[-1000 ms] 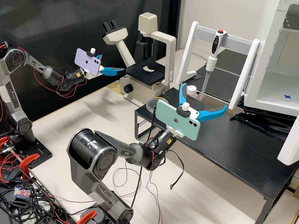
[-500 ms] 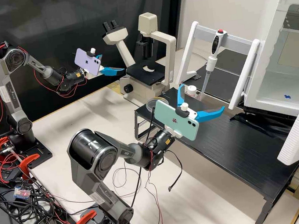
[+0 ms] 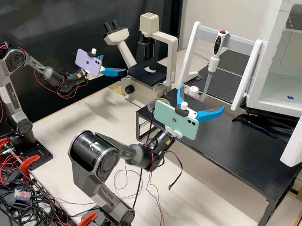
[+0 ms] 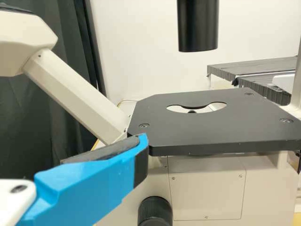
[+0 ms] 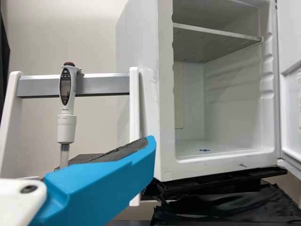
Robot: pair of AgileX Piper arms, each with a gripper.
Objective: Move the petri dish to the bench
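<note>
The clear round petri dish (image 3: 151, 105) lies on the black raised bench at its back left corner, partly hidden by the phone on the nearer arm. That arm's right gripper (image 3: 202, 97) is open in the high view, above the raised bench and to the right of the dish, with nothing between its fingers. In the right wrist view, the right gripper (image 5: 101, 181) shows one blue finger. Open and without a thing, the left gripper (image 3: 114, 64) stands left of the microscope stage. The left wrist view has the left gripper (image 4: 89, 181) with one finger before the stage.
The microscope (image 3: 147, 74) stands behind the dish. A pipette (image 3: 213, 63) hangs on its white rack, with a small white container (image 3: 193, 91) nearby. At the right is a white incubator (image 3: 285, 98) with its door open. Thin wires hang from the right arm.
In the high view, the right gripper has shifted slightly to the left over the raised bench, its fingers still open. The left arm and the petri dish have stayed in place.
</note>
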